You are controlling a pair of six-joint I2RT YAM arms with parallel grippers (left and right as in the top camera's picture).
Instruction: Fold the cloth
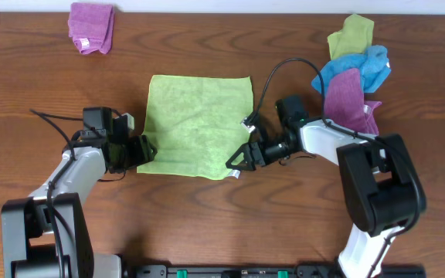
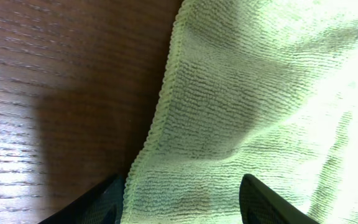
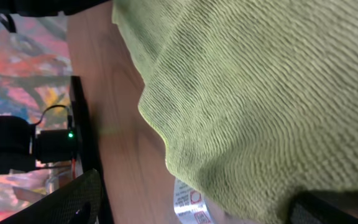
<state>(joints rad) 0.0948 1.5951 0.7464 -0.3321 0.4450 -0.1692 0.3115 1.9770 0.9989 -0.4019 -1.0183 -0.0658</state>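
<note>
Green cloth (image 1: 198, 123) lay flat, mid-table (image 1: 207, 216). Left gripper (image 1: 147, 150) sat at cloth's near-left corner, jaws part open, hem (image 2: 160, 118) running between fingers (image 2: 263, 202), nothing clamped. Right gripper (image 1: 236, 161) sat at near-right corner, jaws also apart, cloth edge and white label (image 3: 188, 202) between them, not pinched. Purple cloth (image 1: 91, 27) lay far left. Pile of coloured cloths (image 1: 354, 73) lay far right.

Left pincer (image 1: 148, 150) and right pincer (image 1: 236, 161) (pointing toward each other) sit low, jaws spread apart.
</note>
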